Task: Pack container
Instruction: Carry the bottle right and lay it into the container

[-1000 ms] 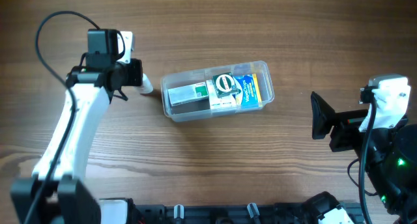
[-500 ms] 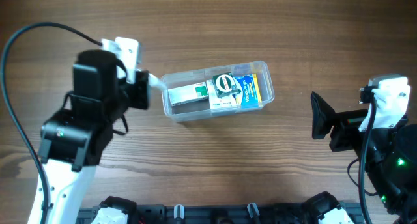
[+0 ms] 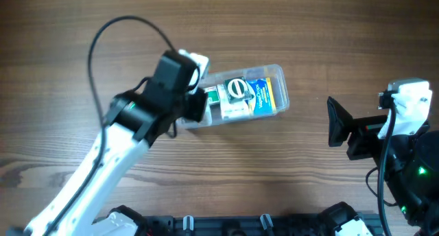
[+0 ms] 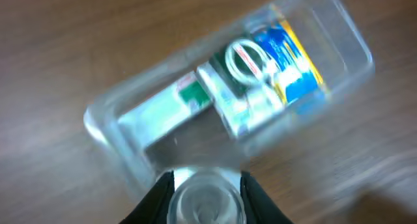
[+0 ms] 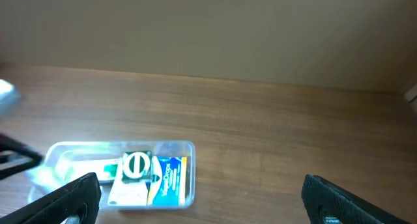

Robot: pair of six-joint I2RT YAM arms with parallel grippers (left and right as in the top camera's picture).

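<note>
The container (image 3: 280,78) is a clear rectangular tub in the middle of the table. It holds a blue and yellow box (image 3: 261,96), a green and white round item (image 3: 237,88) and a white and green box (image 4: 171,103). My left gripper (image 4: 206,190) is shut on a small clear bottle (image 4: 206,206) and hovers over the tub's left end (image 4: 107,129). In the overhead view the left wrist (image 3: 180,81) hides that end. My right gripper (image 5: 202,199) is open and empty, well to the right of the tub (image 5: 189,185).
The wooden table (image 3: 309,30) is bare around the tub. The right arm (image 3: 384,130) rests near the right edge. A black rail runs along the front edge (image 3: 226,222).
My left arm has swung right, from beside the tub's left end to above it, carrying the bottle. The right arm has not moved.
</note>
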